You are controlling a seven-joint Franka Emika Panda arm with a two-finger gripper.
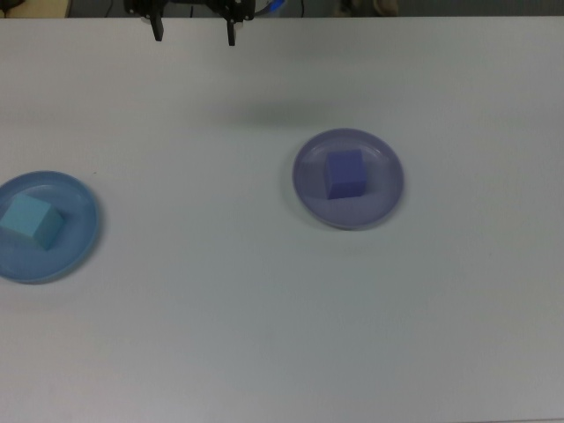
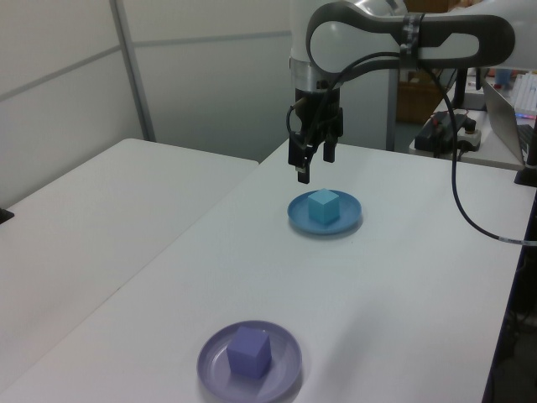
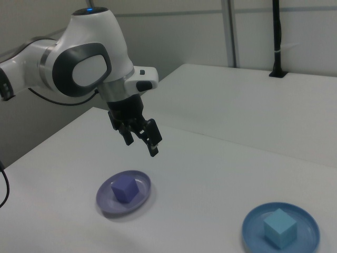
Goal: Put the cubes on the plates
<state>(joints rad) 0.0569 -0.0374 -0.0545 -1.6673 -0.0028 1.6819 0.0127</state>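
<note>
On the white table (image 1: 264,335), both cubes are sitting on plates. Take the lavender plate (image 1: 385,198) as the marker: the indigo cube (image 1: 345,174) rests right on it, close to its centre, flat on one face. Same pairing in the left view, lavender plate (image 2: 281,373) with the indigo cube (image 2: 249,352) on top, and again in the right view, plate (image 3: 108,206) under cube (image 3: 125,188).

Well away from the lavender plate, toward the top view's left, lies the light blue plate (image 1: 75,251), cut by the frame edge, and the cyan cube (image 1: 31,221) sits on it, turned a little so its corners point off-square. The left view shows that blue plate (image 2: 352,218) farther back than the lavender one, cyan cube (image 2: 323,206) on it; the right view has the blue plate (image 3: 305,232) off to the right view's right of the lavender plate, cyan cube (image 3: 279,227) aboard.

Now the gripper (image 1: 194,33): up at the top view's far edge, beyond the lavender plate and off toward the top view's left, two dark fingers spread wide with nothing between them. In the right view the gripper (image 3: 141,142) hangs in the air above the table, behind and above the lavender plate, touching nothing. In the left view the gripper (image 2: 315,164) hangs above the table, well apart from the lavender plate and close to the blue one.
</note>
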